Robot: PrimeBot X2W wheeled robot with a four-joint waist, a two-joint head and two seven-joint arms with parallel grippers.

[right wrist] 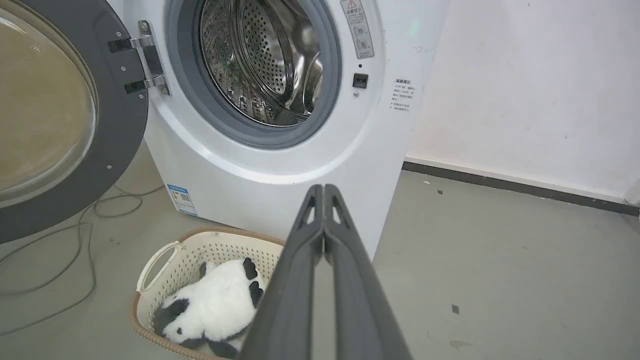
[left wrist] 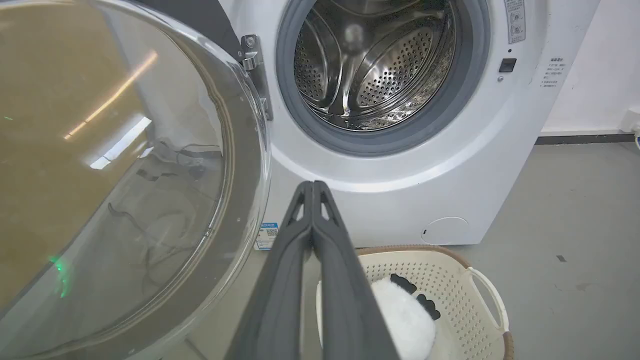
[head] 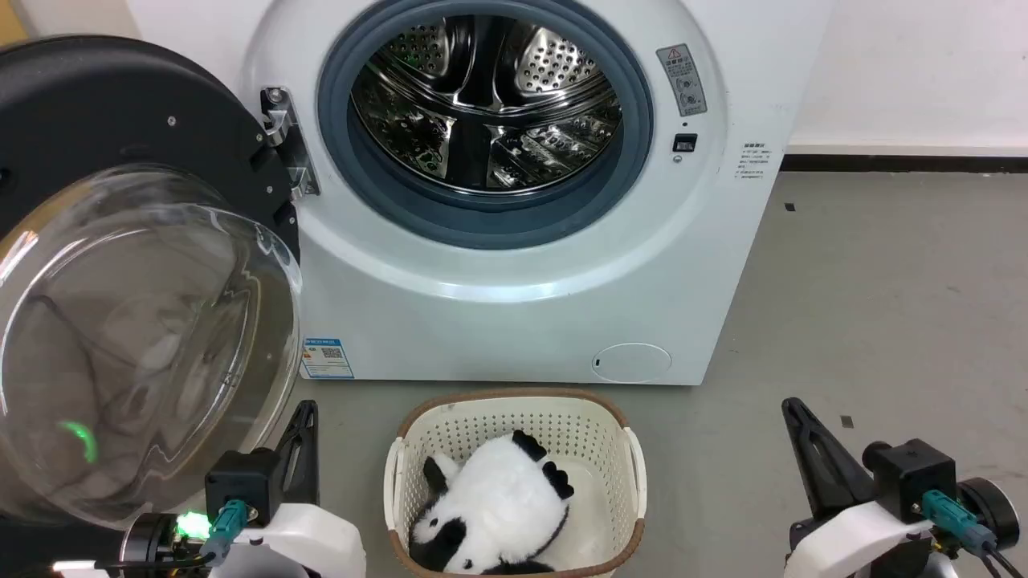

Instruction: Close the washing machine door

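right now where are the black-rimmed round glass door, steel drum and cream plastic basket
black-rimmed round glass door (head: 104, 104), head view, black rim
steel drum (head: 554, 64), head view, perforated wall
cream plastic basket (head: 514, 423), head view, far wall

Head looks down, both wrists low, sharing washing machine (head: 482, 321)

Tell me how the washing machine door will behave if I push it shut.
The washing machine door probably swings as one rigid piece on its metal hinge, not flexing. Its clear domed glass looks smooth, so shut jaws may slide; the black rim seems a safer contact.
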